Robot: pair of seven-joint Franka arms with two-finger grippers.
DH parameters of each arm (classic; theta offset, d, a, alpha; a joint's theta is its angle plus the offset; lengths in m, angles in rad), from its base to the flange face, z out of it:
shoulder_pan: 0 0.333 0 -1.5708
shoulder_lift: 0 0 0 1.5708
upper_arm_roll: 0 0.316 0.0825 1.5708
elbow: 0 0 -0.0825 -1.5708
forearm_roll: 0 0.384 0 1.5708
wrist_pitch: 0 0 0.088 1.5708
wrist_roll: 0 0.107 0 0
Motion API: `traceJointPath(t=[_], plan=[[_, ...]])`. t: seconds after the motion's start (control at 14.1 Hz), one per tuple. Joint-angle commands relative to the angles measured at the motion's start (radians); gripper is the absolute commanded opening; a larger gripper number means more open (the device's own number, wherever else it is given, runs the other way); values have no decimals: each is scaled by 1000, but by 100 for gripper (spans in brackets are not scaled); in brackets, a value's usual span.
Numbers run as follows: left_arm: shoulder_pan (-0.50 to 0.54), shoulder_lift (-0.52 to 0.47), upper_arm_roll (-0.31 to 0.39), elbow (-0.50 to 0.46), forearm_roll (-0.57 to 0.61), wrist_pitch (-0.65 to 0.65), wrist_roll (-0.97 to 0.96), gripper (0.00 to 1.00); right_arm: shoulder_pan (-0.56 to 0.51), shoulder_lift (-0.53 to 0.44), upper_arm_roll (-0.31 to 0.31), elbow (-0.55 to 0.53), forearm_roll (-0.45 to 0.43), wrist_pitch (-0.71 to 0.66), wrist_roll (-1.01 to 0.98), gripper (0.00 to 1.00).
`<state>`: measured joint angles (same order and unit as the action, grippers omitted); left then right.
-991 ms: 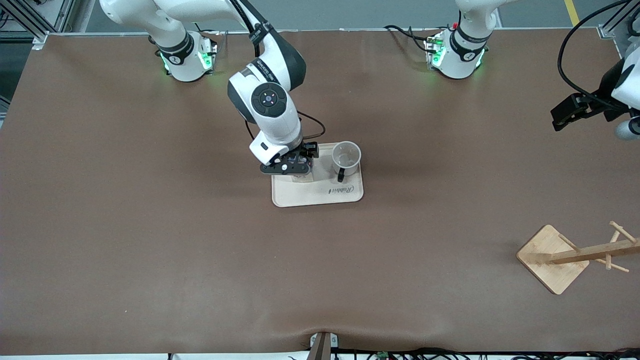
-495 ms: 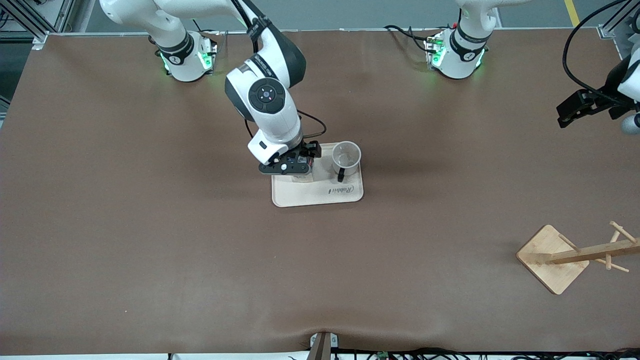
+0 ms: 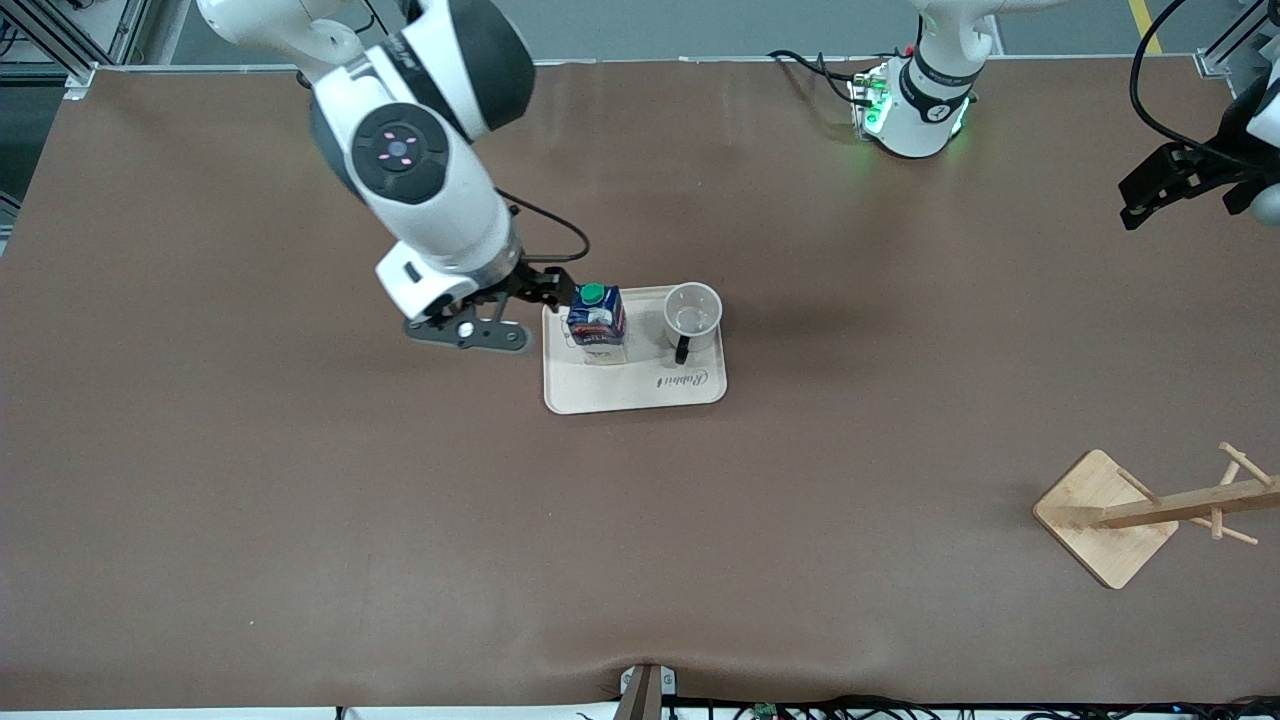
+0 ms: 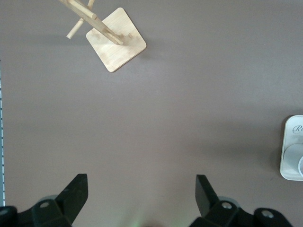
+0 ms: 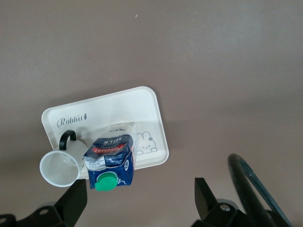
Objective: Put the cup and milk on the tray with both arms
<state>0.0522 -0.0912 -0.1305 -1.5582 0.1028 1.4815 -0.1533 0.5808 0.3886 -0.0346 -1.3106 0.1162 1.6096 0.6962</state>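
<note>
Milk (image 3: 597,322) and cup (image 3: 691,316) standing on tray (image 3: 640,392), right hand (image 3: 505,312) hanging released just beside milk, left hand (image 3: 1160,184) waiting released over bench (image 3: 300,500) end, away from wooden rack (image 3: 1140,515).

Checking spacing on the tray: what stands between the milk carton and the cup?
Nothing; front view shows bare cream rectangular tray between blue milk carton and white mug.

White right arm (image 3: 440,200) with dark grey joint caps, round black disc dotted with pink lights, black cable looping from its wrist, black right claw (image 3: 500,310), white left arm (image 3: 930,60) on green-lit base, black left claw (image 3: 1160,185)
</note>
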Motion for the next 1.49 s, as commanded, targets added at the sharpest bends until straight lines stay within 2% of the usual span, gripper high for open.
traceJointPath(t=[0.0,0.35,0.71,0.92,1.27,1.42], plan=[[-6,-12,5,-22,-18,16,20,100,-44,-49,7,-16,-9,-23,-36,100],[2,-1,14,-17,-81,14,15,100,-160,-212,7,-221,-10,32,-274,100],[-3,8,6,-8,-80,-27,8,100,-292,-335,4,-331,-26,27,-512,100],[-3,4,5,-6,-78,-39,8,100,-372,-387,4,-360,-90,21,-688,100],[-2,-4,0,-5,-80,-55,0,100,-553,-412,5,-360,-101,-4,-915,100],[-2,-2,3,-3,-80,-55,-2,100,-605,-409,5,-360,-102,0,-945,100]])
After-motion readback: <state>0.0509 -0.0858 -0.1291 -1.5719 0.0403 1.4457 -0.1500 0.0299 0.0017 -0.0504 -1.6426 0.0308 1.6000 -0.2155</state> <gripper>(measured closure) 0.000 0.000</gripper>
